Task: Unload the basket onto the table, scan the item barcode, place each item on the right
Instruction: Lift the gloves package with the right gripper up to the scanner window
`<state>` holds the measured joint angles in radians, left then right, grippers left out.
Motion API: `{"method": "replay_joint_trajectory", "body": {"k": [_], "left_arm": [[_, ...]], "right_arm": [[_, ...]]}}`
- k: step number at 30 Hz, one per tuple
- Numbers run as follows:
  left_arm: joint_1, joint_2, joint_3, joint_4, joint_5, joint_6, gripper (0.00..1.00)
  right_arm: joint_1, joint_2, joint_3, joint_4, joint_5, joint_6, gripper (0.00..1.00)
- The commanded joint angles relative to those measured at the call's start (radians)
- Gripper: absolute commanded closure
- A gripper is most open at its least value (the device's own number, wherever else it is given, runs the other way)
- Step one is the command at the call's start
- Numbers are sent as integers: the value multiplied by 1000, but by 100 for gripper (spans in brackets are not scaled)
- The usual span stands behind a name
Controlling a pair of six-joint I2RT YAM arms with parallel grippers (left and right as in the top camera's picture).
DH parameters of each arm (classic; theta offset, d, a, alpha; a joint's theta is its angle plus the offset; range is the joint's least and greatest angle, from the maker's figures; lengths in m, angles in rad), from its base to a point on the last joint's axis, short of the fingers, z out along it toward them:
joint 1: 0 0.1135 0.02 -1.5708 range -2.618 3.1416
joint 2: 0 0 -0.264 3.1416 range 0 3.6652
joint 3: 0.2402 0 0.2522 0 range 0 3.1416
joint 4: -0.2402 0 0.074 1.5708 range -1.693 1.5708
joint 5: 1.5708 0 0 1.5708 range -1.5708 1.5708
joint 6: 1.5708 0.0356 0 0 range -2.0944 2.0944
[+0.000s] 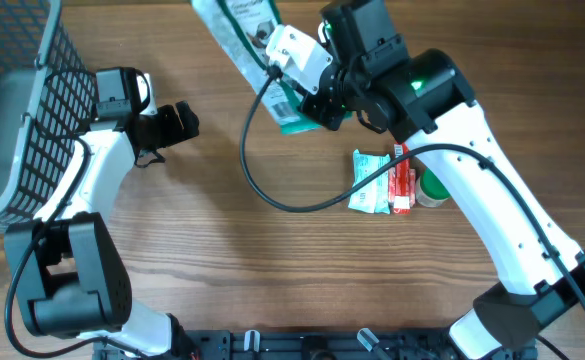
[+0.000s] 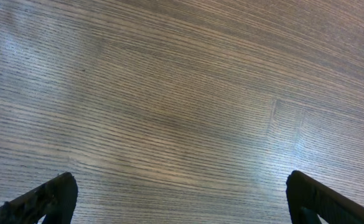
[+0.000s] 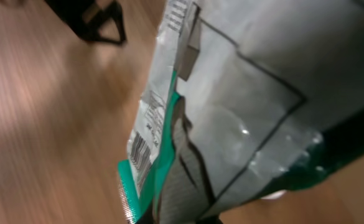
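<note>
My right gripper (image 1: 320, 106) is shut on the lower end of a white and green pouch (image 1: 244, 40), holding it above the table at the top centre. In the right wrist view the pouch (image 3: 250, 112) fills most of the picture. A barcode (image 3: 139, 151) shows on its left side beside the green edge, and the gripper (image 3: 178, 218) pinches it at the bottom. My left gripper (image 1: 175, 126) hangs open at the left over bare wood, well apart from the pouch. Its dark fingertips (image 2: 48, 198) stand wide with nothing between them.
A black wire basket (image 1: 17, 90) stands at the far left edge. Near the middle right lie a green and white packet (image 1: 370, 182), a red packet (image 1: 403, 180) and a small green round thing (image 1: 433, 190). A black cable (image 1: 262, 185) loops over the table.
</note>
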<state>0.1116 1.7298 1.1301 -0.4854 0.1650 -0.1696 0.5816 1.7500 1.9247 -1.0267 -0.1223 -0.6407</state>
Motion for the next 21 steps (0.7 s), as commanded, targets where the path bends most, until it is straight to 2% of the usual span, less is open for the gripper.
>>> {"method": "replay_joint_trajectory", "body": {"k": [1, 6, 11, 14, 18, 21], "left_arm": [[8, -9, 9, 3, -9, 5, 0], [8, -9, 9, 3, -9, 5, 0], [8, -9, 9, 3, -9, 5, 0], [8, -9, 9, 3, -9, 5, 0], [8, -9, 9, 3, -9, 5, 0], [8, -9, 9, 3, -9, 5, 0]], "right_arm": [[0, 55, 12, 18, 175, -234, 96], [-3, 170, 12, 176, 340, -389, 96], [-21, 304, 12, 404, 592, -582, 96], [-49, 368, 11, 602, 632, -585, 96], [-79, 428, 11, 762, 683, -577, 96], [-90, 478, 11, 870, 691, -478, 96]]}}
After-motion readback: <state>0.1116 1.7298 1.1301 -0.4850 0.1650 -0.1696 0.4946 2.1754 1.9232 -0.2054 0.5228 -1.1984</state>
